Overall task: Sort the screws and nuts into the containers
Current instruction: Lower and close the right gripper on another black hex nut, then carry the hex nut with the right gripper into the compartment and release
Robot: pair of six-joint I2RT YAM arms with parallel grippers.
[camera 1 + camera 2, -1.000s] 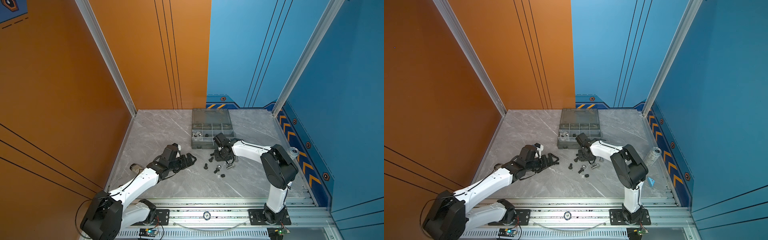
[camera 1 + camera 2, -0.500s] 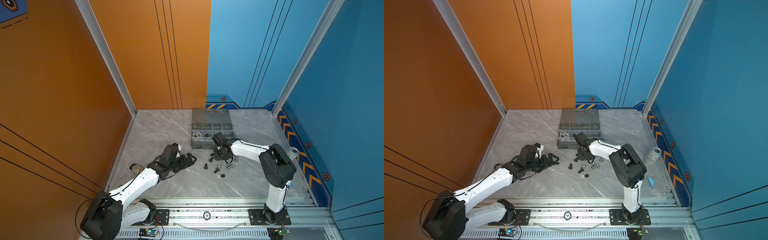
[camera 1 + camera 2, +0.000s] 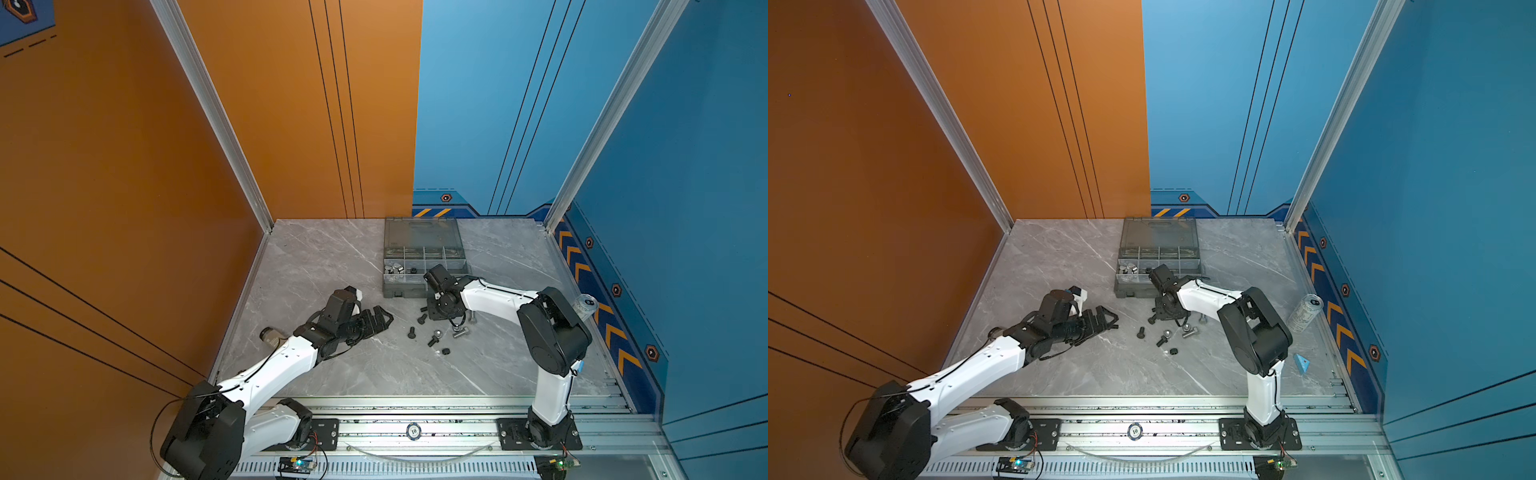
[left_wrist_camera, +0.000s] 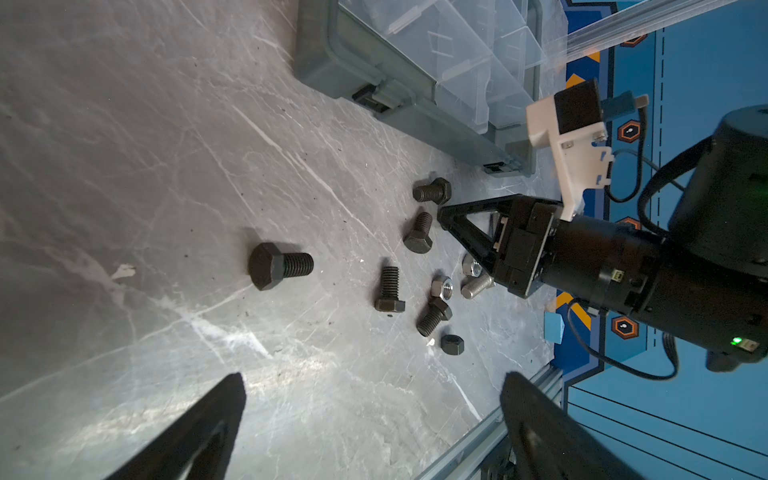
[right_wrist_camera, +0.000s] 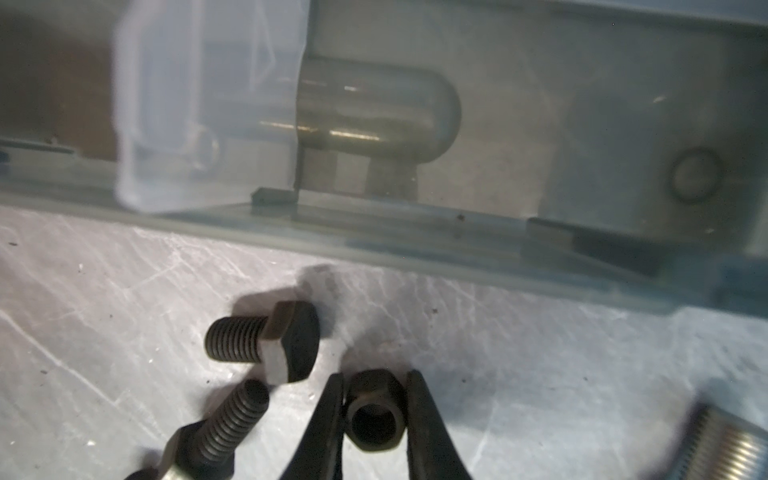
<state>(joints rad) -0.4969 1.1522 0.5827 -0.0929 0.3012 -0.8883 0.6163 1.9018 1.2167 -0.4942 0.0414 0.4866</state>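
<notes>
Just clamped in the right gripper (image 5: 376,376): one black nut (image 5: 376,415), pinched between the two tips at lower centre of the right wrist view, bore towards the camera. Narrowed onto it from a wider gap over the past second, with hardly any shift of the arm in the top views meanwhile. Cannot tell whether lifted yet or resting on the table (image 5: 540,353).

Just left of the nut, two black screws (image 5: 266,340) lying loose, near the tips but apart from them. At the lower right edge, a blurred silver shank (image 5: 731,449). Across the upper frame, close behind, the front wall of the box (image 5: 582,124).

Meaning for the task: probably one nut secured, next to be raised over that wall and let go in a compartment. Already in the left cells (image 3: 394,268), in a top view: silver pieces, too small to name.

Left gripper (image 4: 372,378) spread wide, holding nothing, hovering short of the scatter. Plenty left on the table, so sorting far from done.
</notes>
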